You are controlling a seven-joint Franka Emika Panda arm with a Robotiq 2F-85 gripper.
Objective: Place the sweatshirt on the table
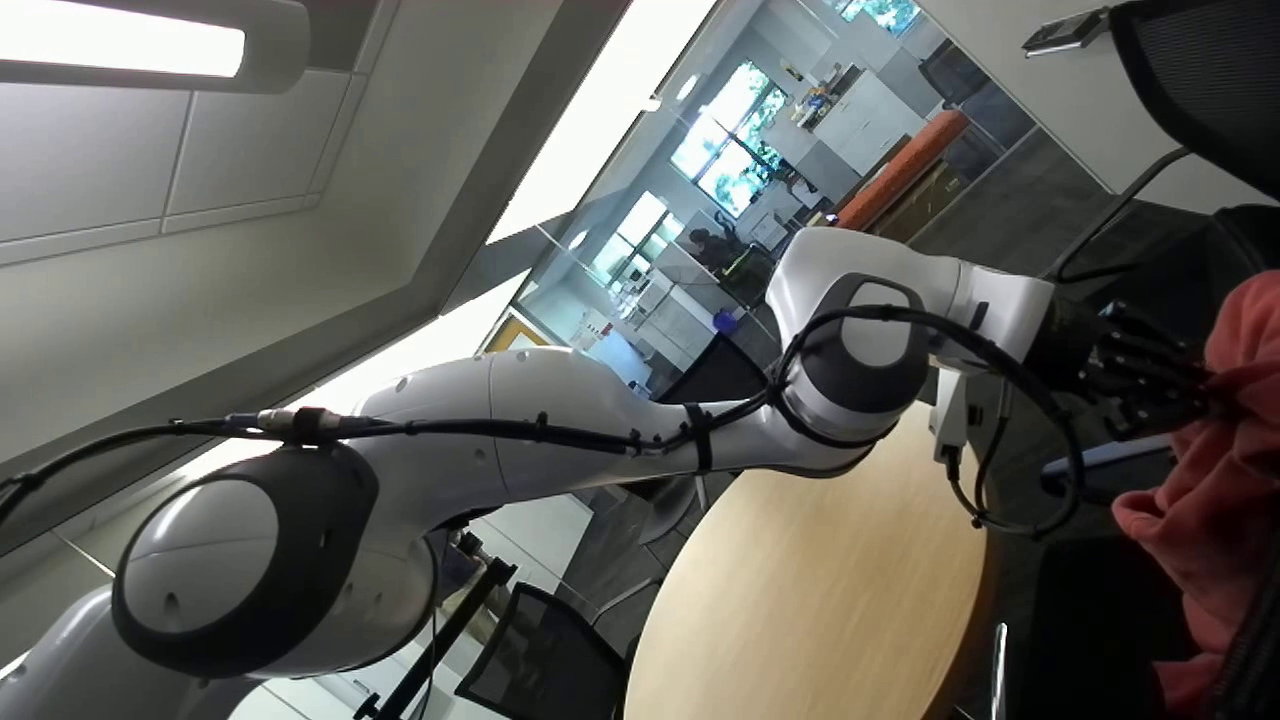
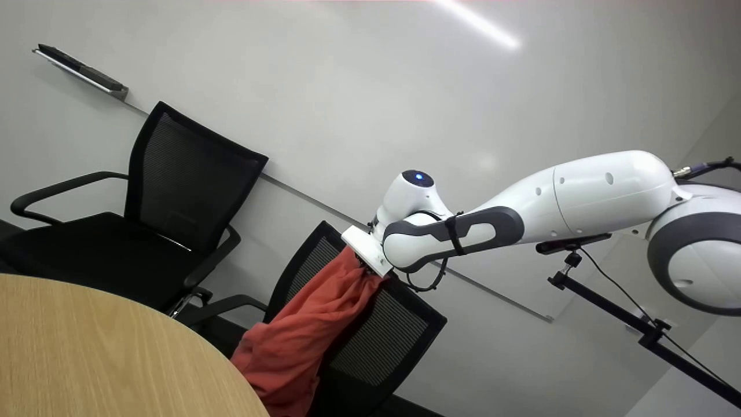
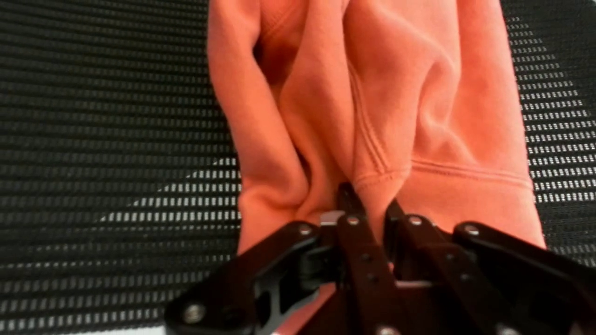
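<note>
Wood-grained bench (image 2: 98, 347), curved at the edge, is seen at far left in an exterior view. Above it, a dark item (image 2: 81, 66) is held in the small tray (image 2: 118, 94) of a white board (image 2: 324, 87); what it is cannot be made out. Next, a black chair (image 2: 194, 168) with armrests is partly hidden by the bench edge. Then the red sweatshirt (image 2: 307, 330): hung in creased folds in front of a second chair (image 2: 393, 336) with a mesh back; lower part is partly covered by the bench edge and cut off at the bottom of the view. Upper end is clamped by the gripper (image 3: 371, 200) at the top of that chair's back; in the wrist view a fold of cloth is pinched between the two fingers (image 3: 356, 237), and a stitched seam is seen to the right. Further right, a blue light (image 2: 418, 177) is lit on the white arm (image 2: 613, 191). Last, a dark bar-shaped device (image 2: 570, 243) is carried by a black stand (image 2: 608, 311), lower right.
</note>
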